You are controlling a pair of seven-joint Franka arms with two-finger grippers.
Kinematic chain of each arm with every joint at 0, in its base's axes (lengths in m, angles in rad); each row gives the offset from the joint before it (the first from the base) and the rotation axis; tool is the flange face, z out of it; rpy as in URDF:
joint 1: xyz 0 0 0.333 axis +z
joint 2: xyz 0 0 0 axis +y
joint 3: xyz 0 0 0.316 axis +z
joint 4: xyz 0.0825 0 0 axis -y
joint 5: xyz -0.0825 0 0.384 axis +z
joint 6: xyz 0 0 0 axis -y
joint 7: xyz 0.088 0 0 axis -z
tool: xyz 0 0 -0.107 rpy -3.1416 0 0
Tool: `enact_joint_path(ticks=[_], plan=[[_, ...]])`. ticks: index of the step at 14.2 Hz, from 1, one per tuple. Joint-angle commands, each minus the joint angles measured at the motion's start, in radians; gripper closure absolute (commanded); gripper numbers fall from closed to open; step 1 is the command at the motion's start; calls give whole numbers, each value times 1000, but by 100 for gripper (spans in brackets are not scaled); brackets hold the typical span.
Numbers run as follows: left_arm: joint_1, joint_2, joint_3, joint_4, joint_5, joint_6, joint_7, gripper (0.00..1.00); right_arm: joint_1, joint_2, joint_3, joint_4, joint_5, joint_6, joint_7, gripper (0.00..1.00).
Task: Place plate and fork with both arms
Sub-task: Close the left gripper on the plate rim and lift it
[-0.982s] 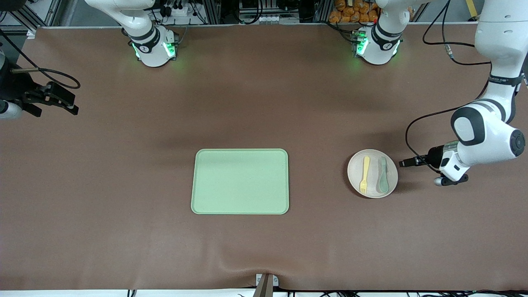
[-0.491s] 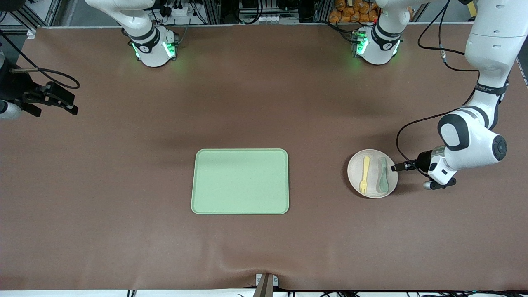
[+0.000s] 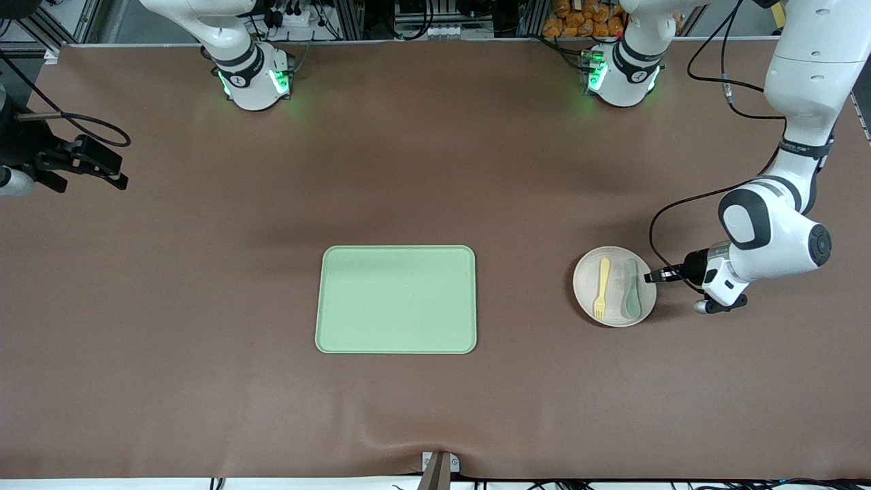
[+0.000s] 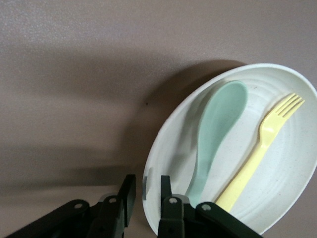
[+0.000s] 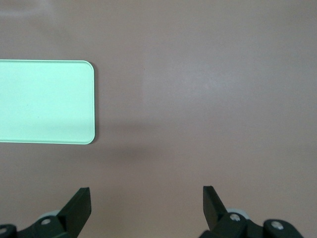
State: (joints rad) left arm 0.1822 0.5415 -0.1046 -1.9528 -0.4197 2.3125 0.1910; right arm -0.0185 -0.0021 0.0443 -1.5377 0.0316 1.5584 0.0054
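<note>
With its 2 fingers straddling the plate's rim at the edge toward the left arm's end of the table, the left gripper (image 4: pixel 144 198) is narrowed to a slim gap around that rim; whether it pinches yet I cannot tell. The plate (image 3: pixel 614 286) rests on the brown table (image 3: pixel 204 395), carrying the pale-yellow fork (image 3: pixel 601 288) and, beside it, a grey-green spoon (image 3: pixel 633 289), which lies closest to the gripper.

The step in hand looks like the grasp of the plate, with nothing yet placed. The next move likely calls for a firm pinch, then a level lift so the 2 utensils do not slide, and a carry toward the green tray (image 3: pixel 396 299), which sits well apart toward the table's middle.

The table between plate and tray shows nothing in the way, so the carry has open room. The right gripper (image 3: pixel 81 163) waits with fingers wide, over the right arm's end of the table, well apart from the tray.
</note>
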Motion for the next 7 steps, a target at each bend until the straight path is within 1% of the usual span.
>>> enact_joint_path(ticks=[1,3,4,7], plan=[[0,21,-3,12,-24,4,15,86,-9,-9,2,-1,4,-8,-16,0],[0,21,-3,12,-24,4,16,100,-9,-7,2,-1,4,-8,-16,0],[0,20,-7,12,-24,2,19,100,-9,-9,2,-1,4,-8,-16,0],[13,14,-50,12,-25,-4,50,100,-9,-9,2,-1,4,-9,-16,0]])
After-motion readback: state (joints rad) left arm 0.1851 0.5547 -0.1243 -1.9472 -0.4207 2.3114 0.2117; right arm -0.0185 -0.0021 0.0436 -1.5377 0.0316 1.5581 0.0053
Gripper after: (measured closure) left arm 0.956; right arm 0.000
